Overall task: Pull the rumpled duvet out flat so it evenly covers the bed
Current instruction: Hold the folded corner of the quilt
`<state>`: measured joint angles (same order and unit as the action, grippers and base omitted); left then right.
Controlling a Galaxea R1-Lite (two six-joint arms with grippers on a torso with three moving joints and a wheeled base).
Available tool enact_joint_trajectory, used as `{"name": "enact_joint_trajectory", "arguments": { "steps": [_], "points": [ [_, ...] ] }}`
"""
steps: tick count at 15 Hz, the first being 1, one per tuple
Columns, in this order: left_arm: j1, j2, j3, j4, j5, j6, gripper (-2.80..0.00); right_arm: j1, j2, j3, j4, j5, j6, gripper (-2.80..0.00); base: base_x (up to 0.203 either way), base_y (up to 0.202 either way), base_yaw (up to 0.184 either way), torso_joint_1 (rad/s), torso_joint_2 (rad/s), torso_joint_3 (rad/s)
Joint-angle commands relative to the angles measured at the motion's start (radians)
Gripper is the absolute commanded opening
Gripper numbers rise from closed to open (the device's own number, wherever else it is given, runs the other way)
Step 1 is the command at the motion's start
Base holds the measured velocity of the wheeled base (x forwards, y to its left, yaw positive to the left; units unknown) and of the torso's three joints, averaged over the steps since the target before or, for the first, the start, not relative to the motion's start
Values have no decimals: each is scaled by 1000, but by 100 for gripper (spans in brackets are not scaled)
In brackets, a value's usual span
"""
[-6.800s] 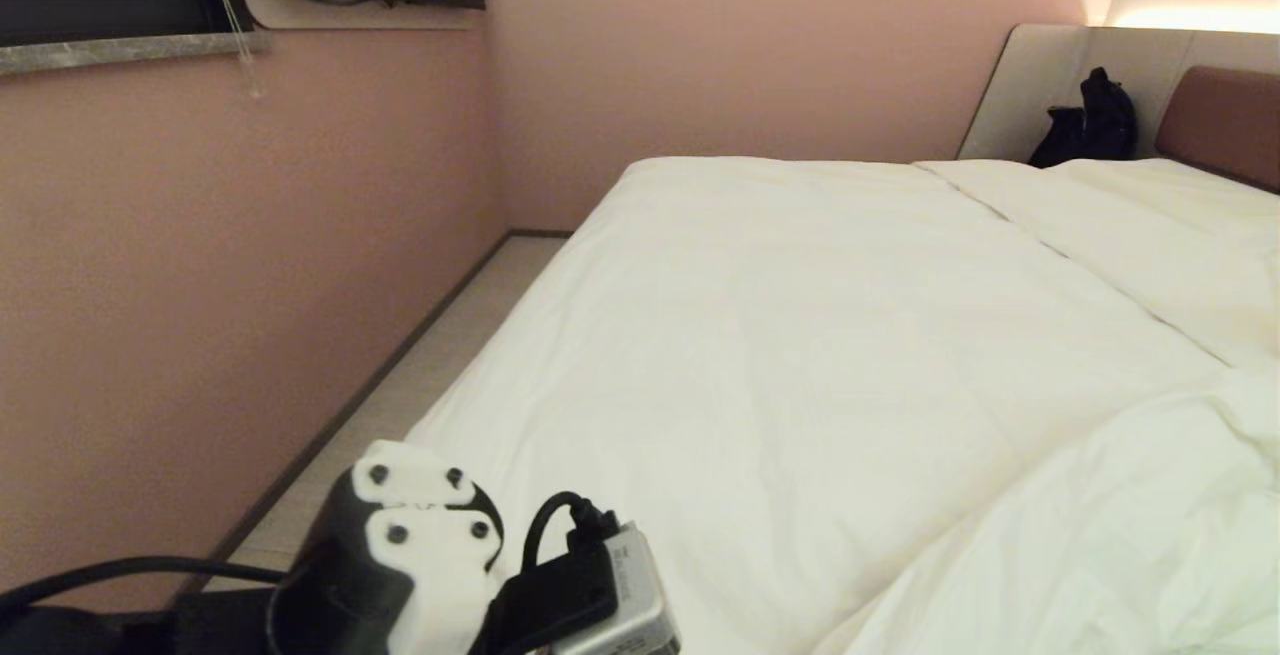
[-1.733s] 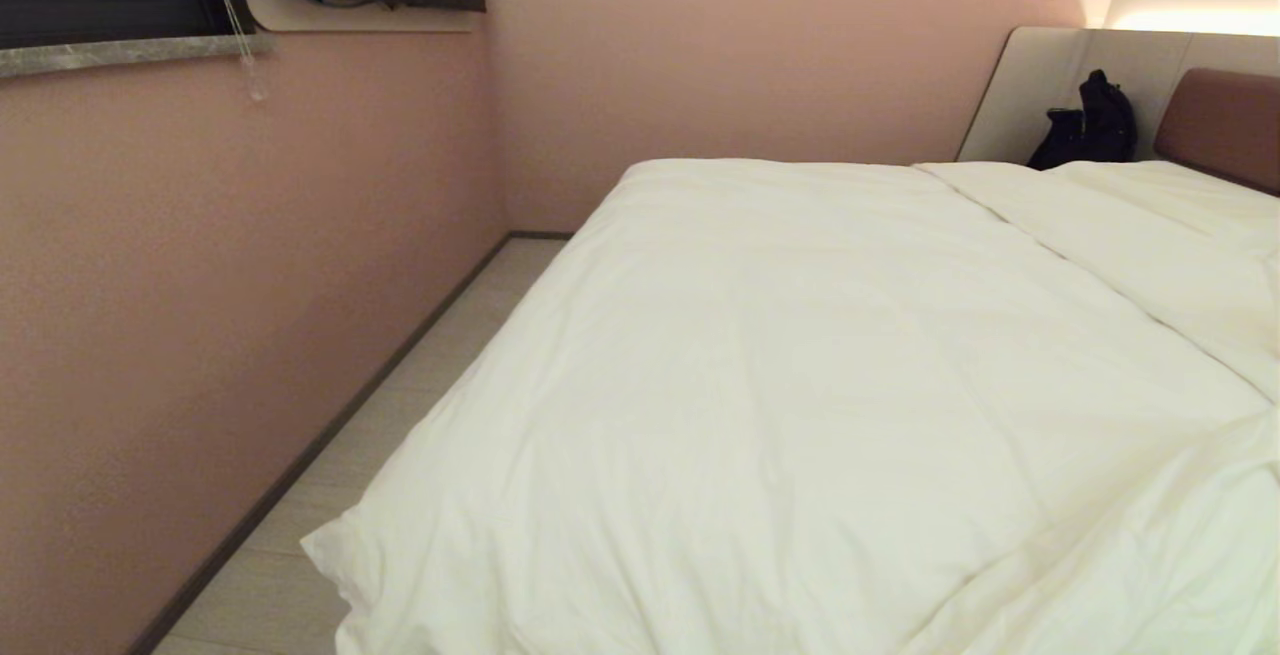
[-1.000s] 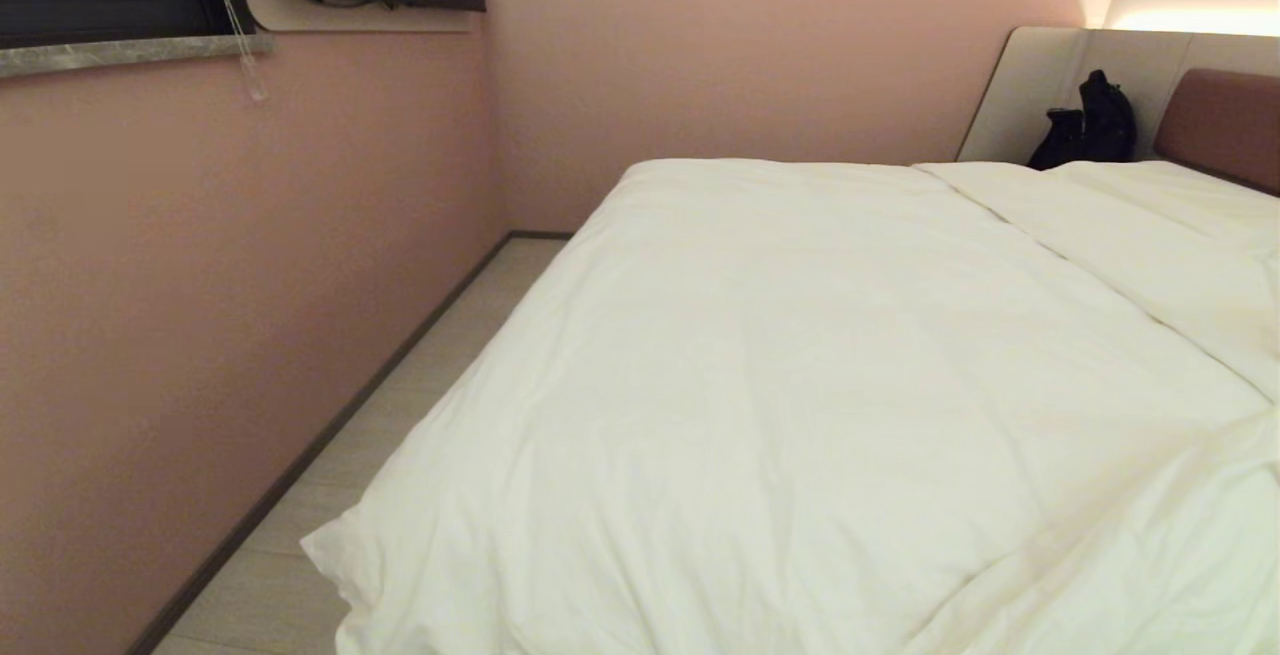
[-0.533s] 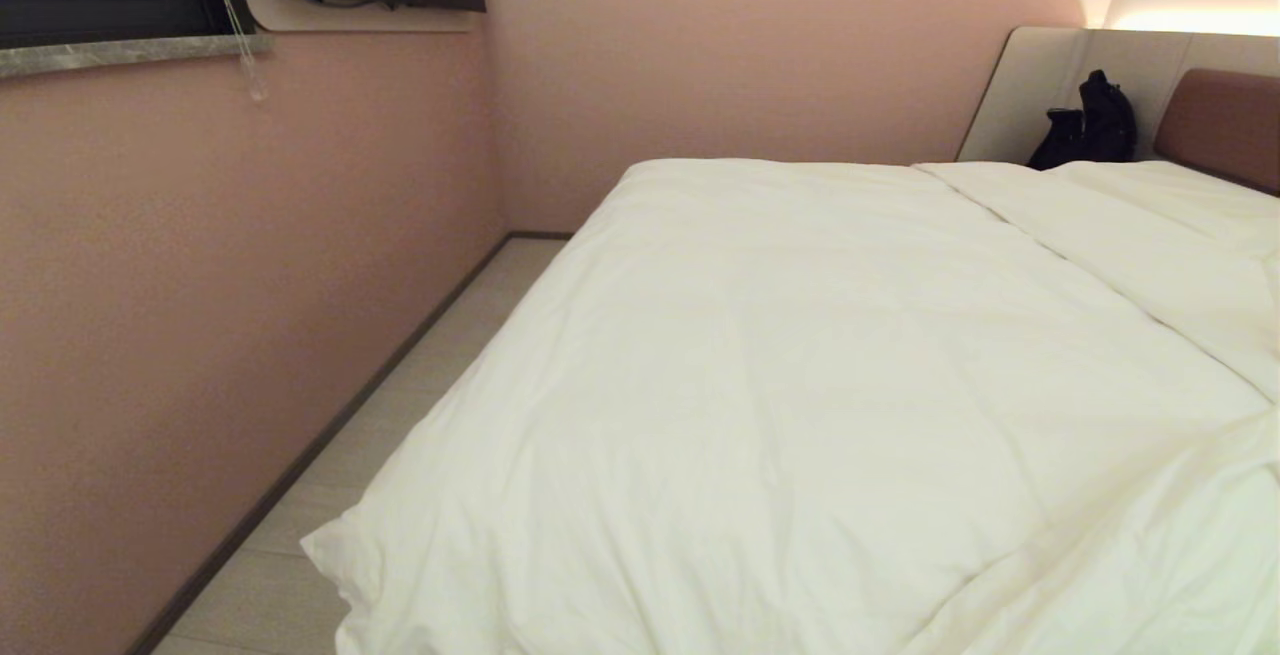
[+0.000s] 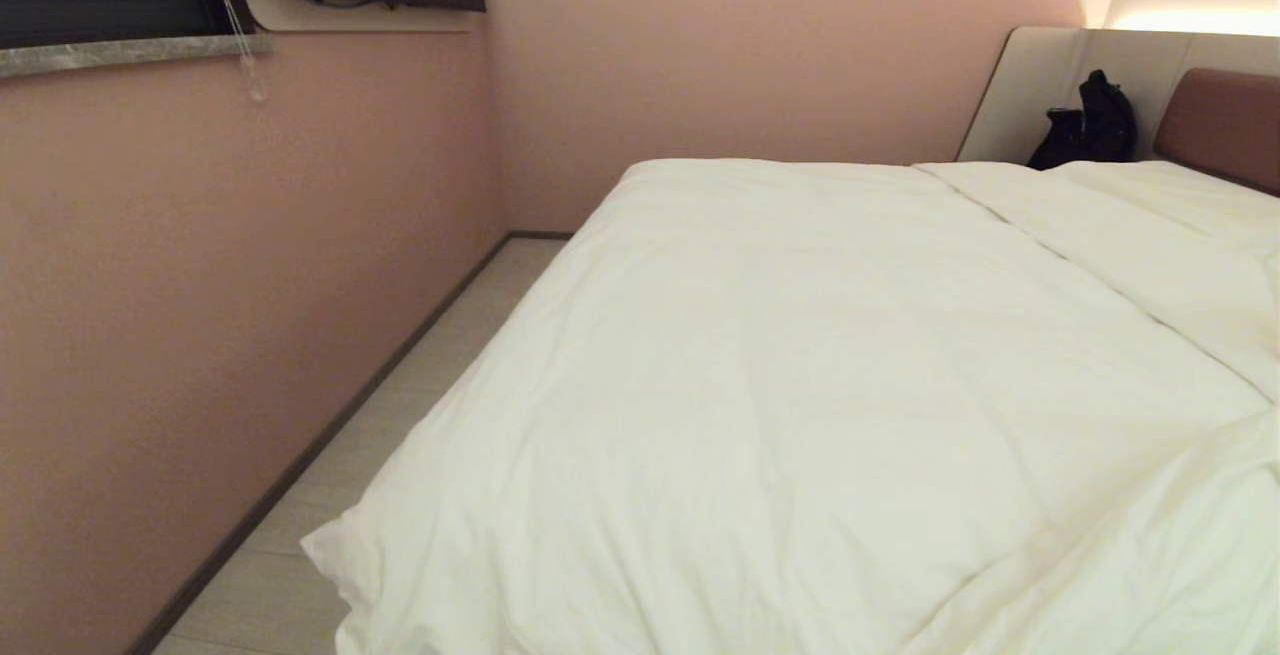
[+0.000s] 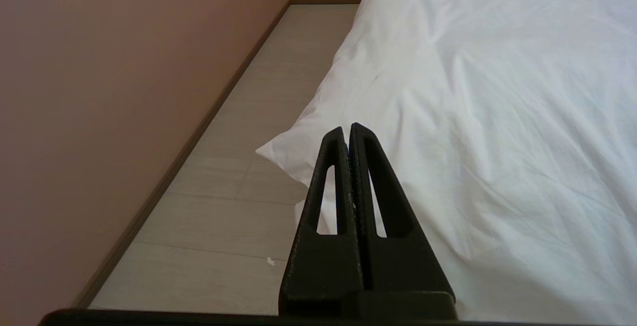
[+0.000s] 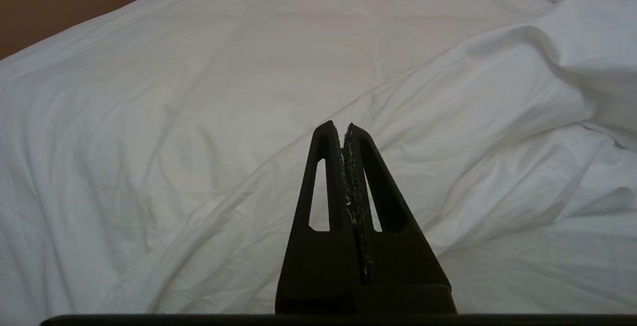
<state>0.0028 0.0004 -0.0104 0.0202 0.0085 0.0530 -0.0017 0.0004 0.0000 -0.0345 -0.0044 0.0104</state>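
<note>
While both arms are parked low:
Duvet (image 5: 800, 385): white, puffy, spread over bed (image 5: 1215, 120), creased fold at 4 o'clock.
Left gripper (image 6: 348, 132): clenched, empty.
Right gripper (image 7: 343, 129): clenched, empty.

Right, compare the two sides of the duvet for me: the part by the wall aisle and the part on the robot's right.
The wall-side duvet lies mostly flat with faint creases, its corner hanging over the floor. The right-side part is heaped in a thick fold with deep wrinkles. Both are plain white and untouched.
</note>
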Motion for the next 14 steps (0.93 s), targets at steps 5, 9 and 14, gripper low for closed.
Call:
{"name": "enact_joint_trajectory", "arguments": {
  "steps": [5,9,14],
  "points": [
    [0,0,0,0,1,1,-280,0,0,0,-1,0,0,-280,0,0,0,0,0,0],
    [0,1,0,0,1,1,-280,0,0,0,-1,0,0,-280,0,-117,4,2,3,0],
    [0,1,0,0,1,1,-280,0,0,0,-1,0,0,-280,0,-195,0,3,4,4]
  ]
}}
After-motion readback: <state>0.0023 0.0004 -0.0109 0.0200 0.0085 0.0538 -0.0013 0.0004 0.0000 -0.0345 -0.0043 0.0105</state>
